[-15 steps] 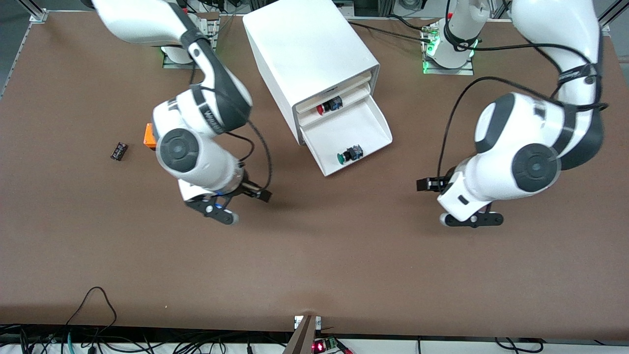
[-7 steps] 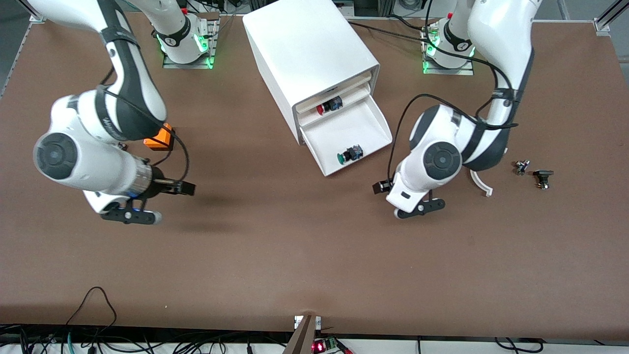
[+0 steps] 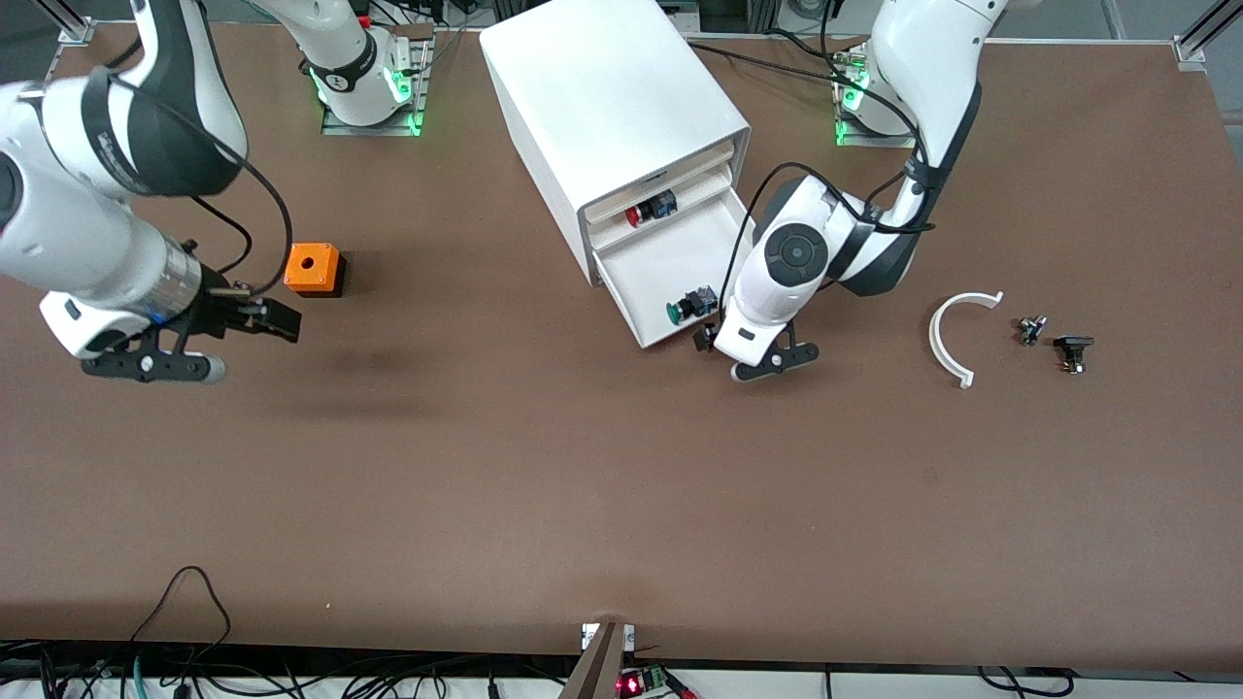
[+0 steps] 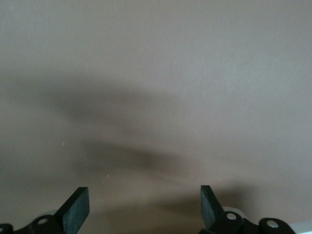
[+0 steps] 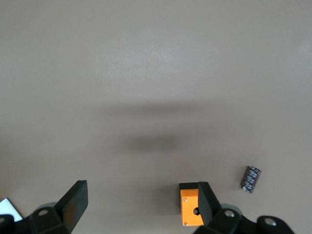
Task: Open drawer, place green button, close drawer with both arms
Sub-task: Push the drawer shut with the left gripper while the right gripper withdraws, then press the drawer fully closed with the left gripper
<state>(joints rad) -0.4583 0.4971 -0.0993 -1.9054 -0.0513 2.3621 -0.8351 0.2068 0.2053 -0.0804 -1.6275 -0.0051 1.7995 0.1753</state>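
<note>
By drawer point(image 3: 680, 262), left gripper point(image 3: 767, 361) (newly arrived)

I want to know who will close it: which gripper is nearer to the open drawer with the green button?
The left gripper. It hangs open just beside the open drawer, at its front corner. The right gripper, also open, is near the orange cube, toward the right arm's end.

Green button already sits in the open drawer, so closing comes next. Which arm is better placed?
Left. The left gripper hangs open by the drawer front; the right gripper is near the orange cube.
</note>
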